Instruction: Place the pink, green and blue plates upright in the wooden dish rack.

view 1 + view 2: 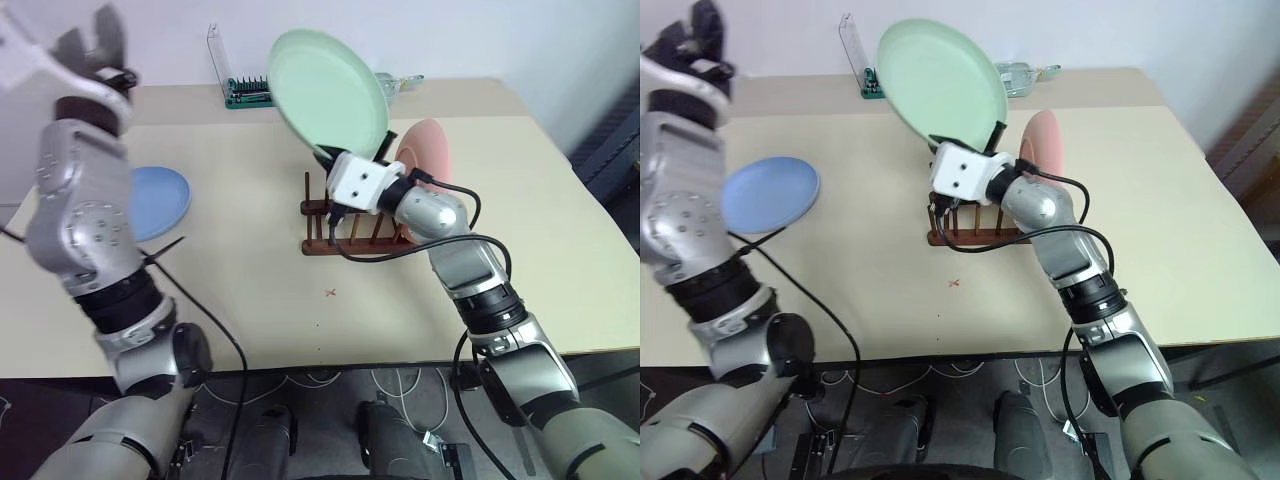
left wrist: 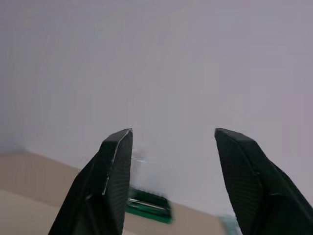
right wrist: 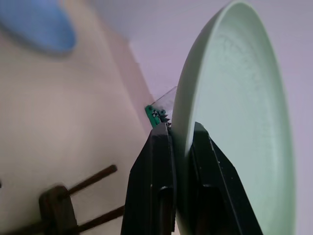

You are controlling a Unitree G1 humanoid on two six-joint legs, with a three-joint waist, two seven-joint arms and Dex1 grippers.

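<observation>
While held: the right gripper (image 3: 182,142) pinches the rim of the green plate (image 1: 328,88), on edge above the wooden dish rack (image 1: 352,228), likely so it can drop between pegs.
Left gripper (image 2: 171,152): raised well clear at the table's left, fingers apart, holding nothing.
Rack contents: the pink plate (image 1: 427,150) stands upright at the rack's far end; the other slots are free.
Waiting: the blue plate (image 1: 768,193) lies flat on the table (image 1: 250,290), well apart from the rack.
Background: a green tray (image 1: 248,92) sits at the far edge.
</observation>
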